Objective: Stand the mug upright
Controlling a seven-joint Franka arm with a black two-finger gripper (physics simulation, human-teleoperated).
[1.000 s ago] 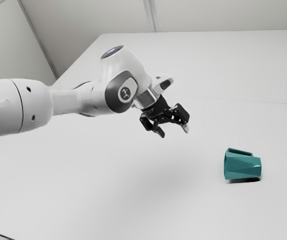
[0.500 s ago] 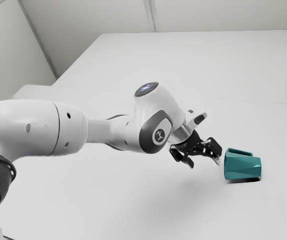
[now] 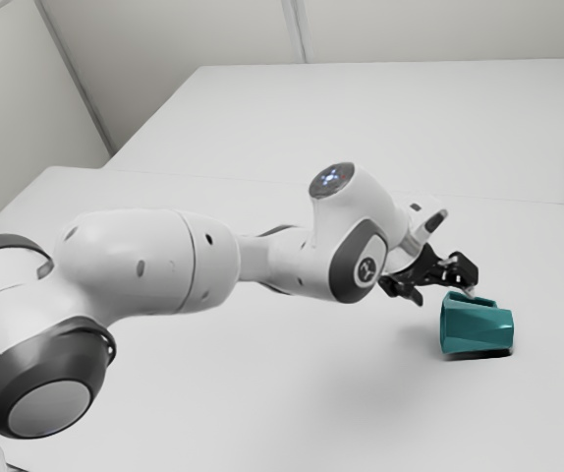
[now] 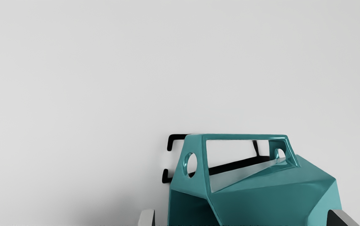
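The teal mug (image 3: 479, 327) lies on its side on the tabletop (image 3: 262, 393), well in from the far edge. The pincer (image 3: 445, 295) is spread wide near it. Grabbing seems the job now: go down around it, then squeeze

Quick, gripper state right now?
Gripper: open, fingers spread wide, holding nothing; the teal mug lies on its side, not gripped.

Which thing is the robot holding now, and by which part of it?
Nothing is held. The hand is open at the mug, which lies on its side; the wrist view shows a gap between one finger and the mug.
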